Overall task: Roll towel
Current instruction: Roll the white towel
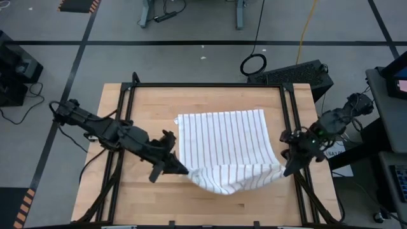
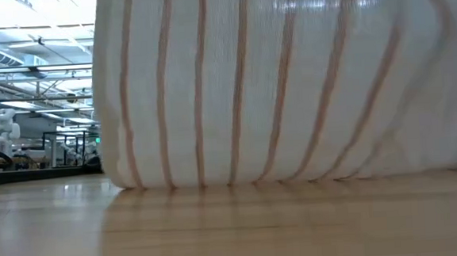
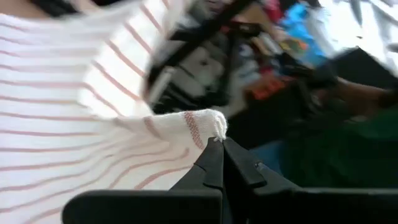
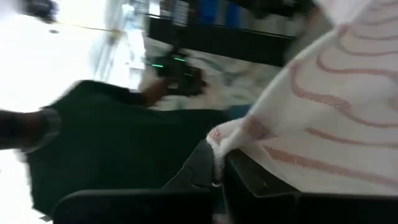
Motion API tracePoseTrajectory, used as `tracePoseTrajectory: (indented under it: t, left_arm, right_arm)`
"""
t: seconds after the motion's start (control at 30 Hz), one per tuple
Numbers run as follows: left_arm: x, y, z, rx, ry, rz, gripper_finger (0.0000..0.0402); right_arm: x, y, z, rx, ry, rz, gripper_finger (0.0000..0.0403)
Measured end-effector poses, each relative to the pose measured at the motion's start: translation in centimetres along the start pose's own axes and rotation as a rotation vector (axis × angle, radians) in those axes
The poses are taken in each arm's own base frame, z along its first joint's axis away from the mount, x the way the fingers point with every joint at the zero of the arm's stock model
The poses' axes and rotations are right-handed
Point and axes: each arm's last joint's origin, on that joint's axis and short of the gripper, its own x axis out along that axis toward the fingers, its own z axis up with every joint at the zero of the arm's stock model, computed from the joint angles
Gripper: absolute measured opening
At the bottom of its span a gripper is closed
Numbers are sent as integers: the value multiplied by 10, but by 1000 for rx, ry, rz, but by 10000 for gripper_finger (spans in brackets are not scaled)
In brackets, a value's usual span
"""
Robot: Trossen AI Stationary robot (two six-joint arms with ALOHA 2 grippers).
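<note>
High view: left pincer (image 1: pixel 180 169) and right pincer (image 1: pixel 284 166) each pinch a towel (image 1: pixel 222 143) corner above the table (image 1: pixel 146 114).

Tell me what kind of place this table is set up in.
Probably a robotics lab or workshop: a wooden table on a taped concrete floor, trailing cables, and two grippers, left and right, lifting a towel.
</note>
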Motion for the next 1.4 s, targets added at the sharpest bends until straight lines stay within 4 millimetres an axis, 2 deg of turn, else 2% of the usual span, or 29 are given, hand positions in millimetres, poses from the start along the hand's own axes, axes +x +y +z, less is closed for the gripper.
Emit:
tracePoseTrajectory:
  t: [0.13,0.33,0.63,0.77,0.97,1.1,1.23,1.4]
  left_arm:
    - [-9,11,-3,22,-8,174,0]
    - [-17,41,-5,68,35,488,0]
    - [-21,90,14,177,19,905,0]
    - [-18,115,29,207,47,1007,0]
    - [-5,145,41,184,144,1023,0]
    - [4,149,41,160,170,978,0]
    - [5,134,33,105,208,831,0]
    - [-11,88,31,64,228,435,0]
  right_arm:
    - [-7,-17,-3,-11,-11,-174,4]
    - [-24,-43,-2,-38,-157,-492,4]
    - [-51,-70,4,-164,-523,-966,4]
    - [-62,-75,5,-219,-639,-1116,4]
    - [-66,-80,7,-253,-662,-1200,4]
    - [-58,-88,7,-210,-569,-1145,4]
    - [-46,-85,6,-197,-395,-994,4]
    - [-39,-75,3,-216,-189,-785,4]
